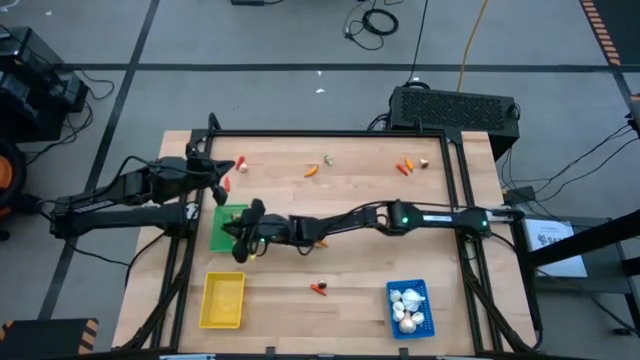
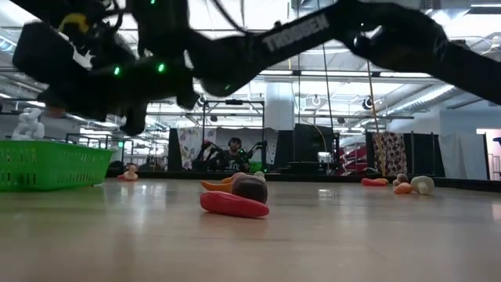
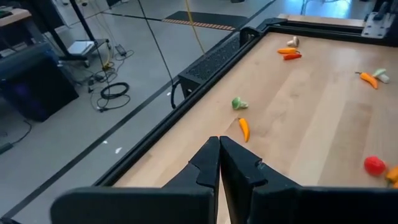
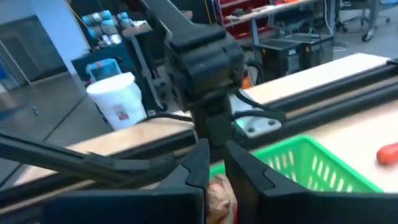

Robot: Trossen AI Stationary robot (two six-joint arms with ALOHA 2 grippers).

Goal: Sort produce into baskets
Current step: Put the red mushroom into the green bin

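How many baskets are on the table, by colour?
Green rectangular plastic basket: 1
Yellow rectangular plastic basket: 1
Blue rectangular plastic basket: 1
Total: 3

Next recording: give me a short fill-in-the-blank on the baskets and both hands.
1. The white bulbs lie in the ____ basket.
2. The right hand is over the ____ basket, gripping a small brownish piece.
3. The left hand is ____ and holds nothing.
4. The yellow basket holds ____ produce.

Missing words: blue; green; shut; no
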